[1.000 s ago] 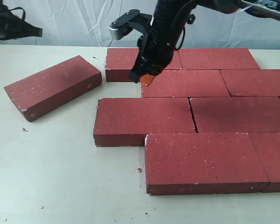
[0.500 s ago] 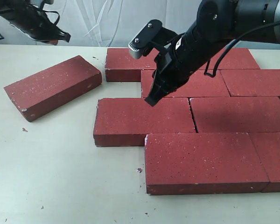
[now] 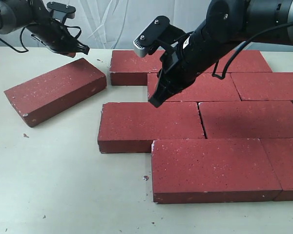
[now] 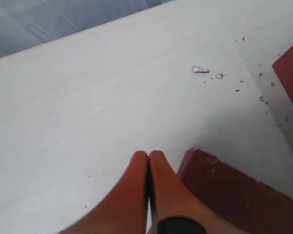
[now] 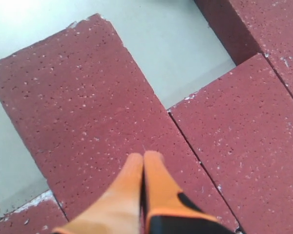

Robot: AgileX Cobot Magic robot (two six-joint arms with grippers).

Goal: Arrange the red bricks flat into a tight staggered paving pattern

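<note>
Several red bricks lie flat in staggered rows on the right, among them the back-left brick [image 3: 134,66] and the third-row left brick [image 3: 149,124]. One loose red brick [image 3: 53,90] lies askew at the left, apart from the rows. My left gripper [image 3: 84,49] is shut and empty, hovering just beyond that loose brick's far corner; the left wrist view shows the gripper [image 4: 148,155] beside the brick's corner [image 4: 224,190]. My right gripper [image 3: 154,102] is shut and empty, its tip above the third-row left brick's far edge; its own view shows the gripper [image 5: 143,156] over that brick [image 5: 83,107].
The cream table [image 3: 63,185] carries small chips of brick, one [image 3: 145,178] by the front row and one [image 4: 201,69] in the left wrist view. A pale curtain hangs behind. A gap of bare table separates the loose brick from the rows.
My left arm has come down and right from the far left corner toward the loose brick. My right gripper turned a little, staying roughly in place over the third-row left brick.
</note>
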